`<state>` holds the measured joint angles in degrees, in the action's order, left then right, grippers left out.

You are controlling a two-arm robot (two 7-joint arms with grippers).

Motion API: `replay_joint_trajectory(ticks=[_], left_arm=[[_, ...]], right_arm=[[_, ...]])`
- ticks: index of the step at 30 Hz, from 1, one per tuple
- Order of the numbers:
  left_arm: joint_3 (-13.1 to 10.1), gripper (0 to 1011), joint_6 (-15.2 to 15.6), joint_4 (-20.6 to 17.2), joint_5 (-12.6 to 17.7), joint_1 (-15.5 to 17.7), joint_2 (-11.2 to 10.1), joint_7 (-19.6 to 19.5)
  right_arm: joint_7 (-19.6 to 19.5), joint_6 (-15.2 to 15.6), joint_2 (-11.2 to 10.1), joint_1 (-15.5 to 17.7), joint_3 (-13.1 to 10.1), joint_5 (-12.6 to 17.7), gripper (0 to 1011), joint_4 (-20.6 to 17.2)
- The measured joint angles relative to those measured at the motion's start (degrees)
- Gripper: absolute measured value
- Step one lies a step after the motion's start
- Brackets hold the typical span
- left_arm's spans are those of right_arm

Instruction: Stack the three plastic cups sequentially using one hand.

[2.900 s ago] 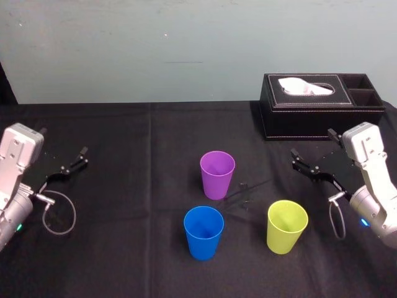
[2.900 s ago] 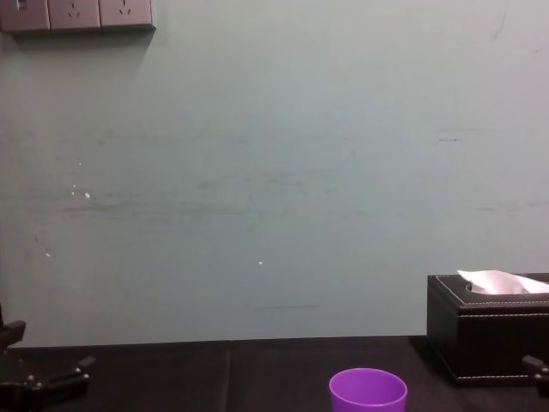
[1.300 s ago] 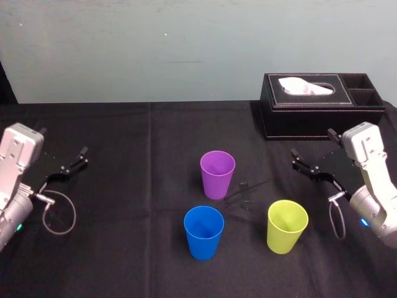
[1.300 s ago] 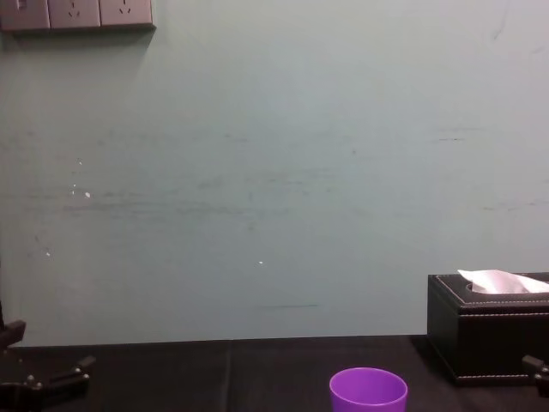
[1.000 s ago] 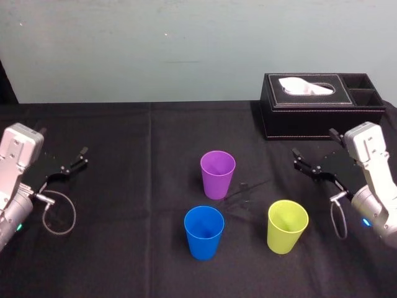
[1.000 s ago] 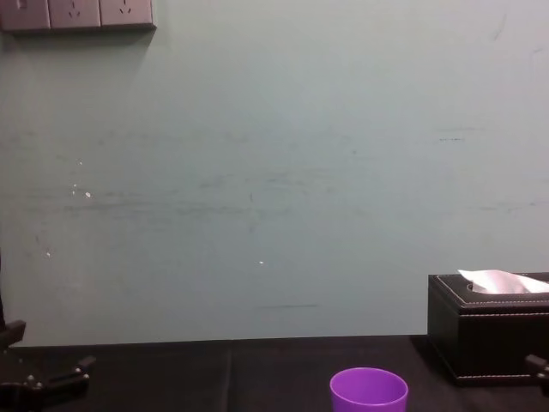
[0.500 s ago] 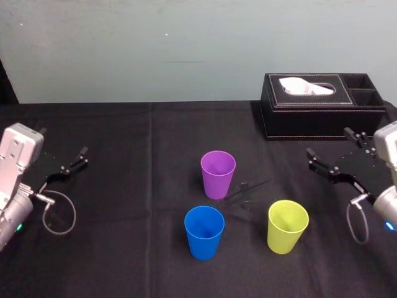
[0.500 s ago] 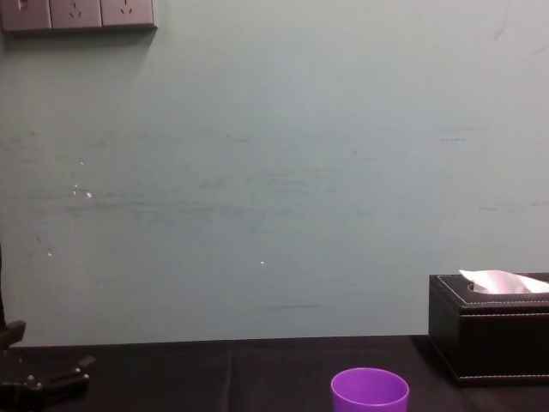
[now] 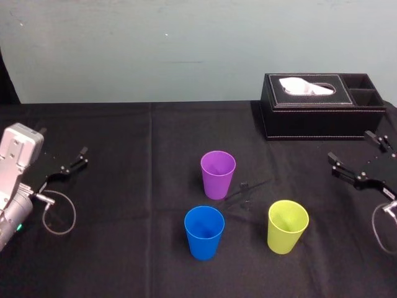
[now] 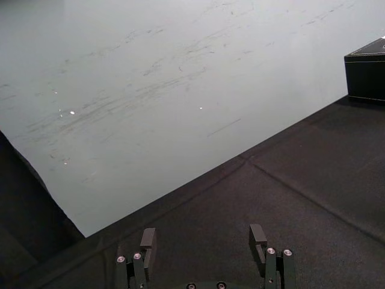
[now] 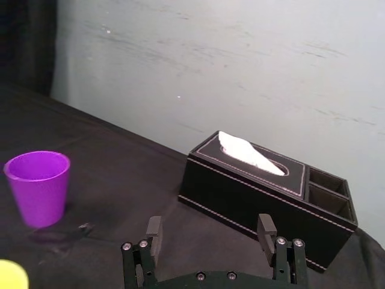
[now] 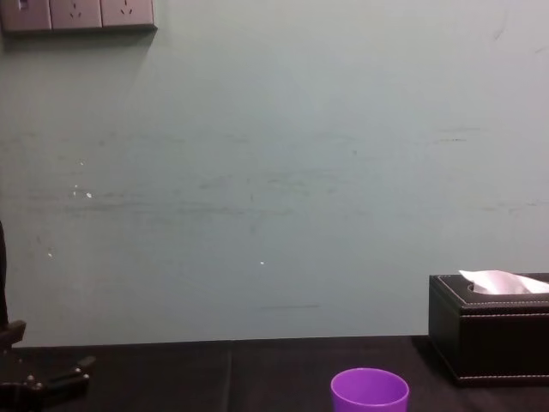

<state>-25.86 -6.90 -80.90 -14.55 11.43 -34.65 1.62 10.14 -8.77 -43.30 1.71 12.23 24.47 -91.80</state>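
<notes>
On the far right side of the counter [image 9: 124,205], the right gripper [image 9: 351,146] hangs over the black cloth. Its fingers [image 11: 153,227] are spread wide apart and hold nothing. No cup is between them.

Closest to these fingers is the yellow-green cup [image 9: 288,226]. It stands upright to their left and nearer the robot, well apart from them. The purple cup [image 9: 218,174] is farther left, standing upright with its mouth up. The blue cup [image 9: 204,232] is the farthest from the fingers, just in front of the purple one. The three cups stand apart and do not touch.

Behind the right fingers sits a black tissue box [image 9: 322,105] with a white tissue poking out.

Far off on the other side, the left gripper [image 9: 63,144] rests near the counter's edge. Its fingers [image 10: 148,238] are wide apart too, with nothing in them.
</notes>
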Motion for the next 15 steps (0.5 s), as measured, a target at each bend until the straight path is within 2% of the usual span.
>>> replay_joint_trajectory(ticks=[10, 15], left_arm=[[0.0, 1011, 0.0, 0.0, 0.0, 0.0, 0.0, 0.0], [0.0, 1012, 0.0, 0.0, 0.0, 0.0, 0.0, 0.0]], right_arm=[[7.1, -2.0, -3.3, 3.8, -1.9, 1.4, 1000, -1.7], [12.4, -2.9, -5.0, 5.4, -2.4, 2.6, 1000, -2.0]])
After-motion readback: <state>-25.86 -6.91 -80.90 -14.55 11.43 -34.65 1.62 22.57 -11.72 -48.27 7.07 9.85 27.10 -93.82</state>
